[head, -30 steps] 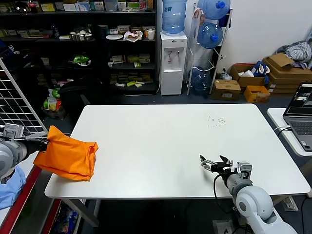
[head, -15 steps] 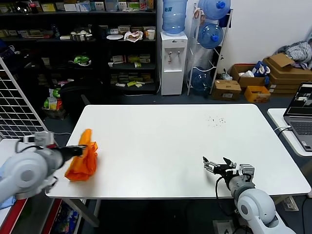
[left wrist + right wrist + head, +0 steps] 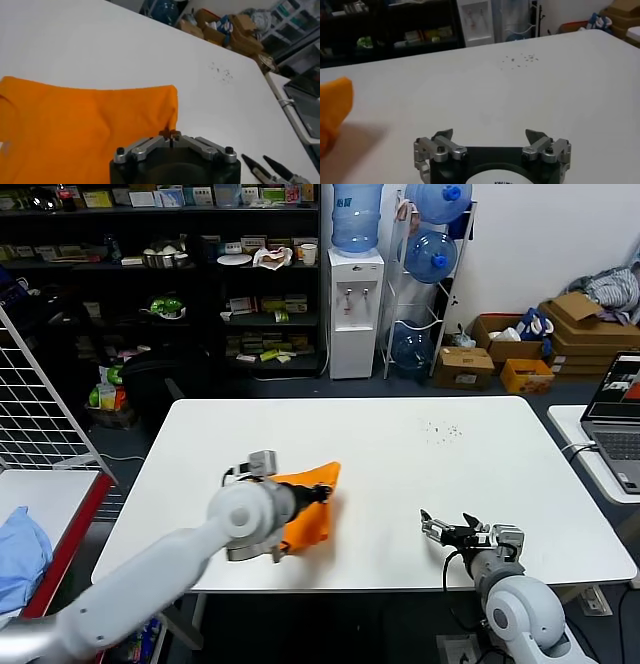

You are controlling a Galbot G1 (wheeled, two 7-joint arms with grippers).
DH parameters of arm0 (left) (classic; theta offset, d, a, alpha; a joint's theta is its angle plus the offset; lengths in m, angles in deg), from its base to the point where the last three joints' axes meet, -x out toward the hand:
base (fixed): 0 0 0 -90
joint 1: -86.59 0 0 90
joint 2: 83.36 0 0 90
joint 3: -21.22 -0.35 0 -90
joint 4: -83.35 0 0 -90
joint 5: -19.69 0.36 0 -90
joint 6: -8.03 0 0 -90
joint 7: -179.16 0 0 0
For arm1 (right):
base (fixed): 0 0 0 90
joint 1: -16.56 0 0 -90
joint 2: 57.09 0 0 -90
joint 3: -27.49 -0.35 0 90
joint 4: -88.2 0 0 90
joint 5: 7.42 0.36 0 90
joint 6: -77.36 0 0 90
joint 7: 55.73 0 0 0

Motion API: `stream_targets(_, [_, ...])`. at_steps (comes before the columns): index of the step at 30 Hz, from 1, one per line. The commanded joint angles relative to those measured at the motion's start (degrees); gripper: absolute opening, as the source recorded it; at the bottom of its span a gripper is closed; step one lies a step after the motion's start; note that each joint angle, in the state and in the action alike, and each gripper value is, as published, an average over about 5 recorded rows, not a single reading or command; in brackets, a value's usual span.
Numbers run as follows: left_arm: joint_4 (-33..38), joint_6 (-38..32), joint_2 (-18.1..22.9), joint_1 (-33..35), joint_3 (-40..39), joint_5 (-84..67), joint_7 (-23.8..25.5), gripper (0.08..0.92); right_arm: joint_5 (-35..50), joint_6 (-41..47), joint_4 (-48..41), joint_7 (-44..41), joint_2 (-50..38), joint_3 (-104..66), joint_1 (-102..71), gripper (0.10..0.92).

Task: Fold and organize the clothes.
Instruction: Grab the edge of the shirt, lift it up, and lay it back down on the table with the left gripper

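The bright orange T-shirt [image 3: 308, 509] hangs bunched over the white table [image 3: 400, 454], left of centre. My left gripper [image 3: 322, 492] is shut on its edge. In the left wrist view the shirt [image 3: 75, 130] spreads beyond the shut left gripper [image 3: 170, 135], which pinches a corner of fabric. No lettering or collar shows. My right gripper [image 3: 445, 531] is open and empty, low over the table near the front right edge. In the right wrist view its jaws [image 3: 490, 135] stand wide apart, with a piece of the shirt [image 3: 332, 112] far off to the side.
A light blue cloth [image 3: 20, 549] lies on a side table at the left, beside a wire rack [image 3: 40, 404]. A laptop [image 3: 620, 419] sits on a table at the right. Dark specks [image 3: 442, 431] mark the far right of the table.
My left arm has swung right from beyond the table's left edge toward its middle, carrying the orange shirt. The right gripper has drawn back slightly toward the front edge.
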Motion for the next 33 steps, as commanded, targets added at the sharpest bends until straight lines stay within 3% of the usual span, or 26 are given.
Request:
stream_targets(1, [-16.8, -0.6, 20.2, -6.2, -8.5, 6.7, -0.3, 0.092, 0.0, 0.3, -0.2, 0.6, 0.7, -0.1, -0.1, 0.921])
stream_targets(25, [-18.6, -0.9, 23.2, -6.4, -8.1, 8.7, 0.9, 0.097, 1.3, 0.8, 5.8, 0.6, -4.1, -3.0, -4.5, 0.921])
stream_targets(33, [-14.3, -1.3, 22.5, -4.3, -4.9, 10.7, 2.5, 0.288, -0.9, -4.7, 12.4, -5.7, -10.8, -13.2, -14.6, 0.921])
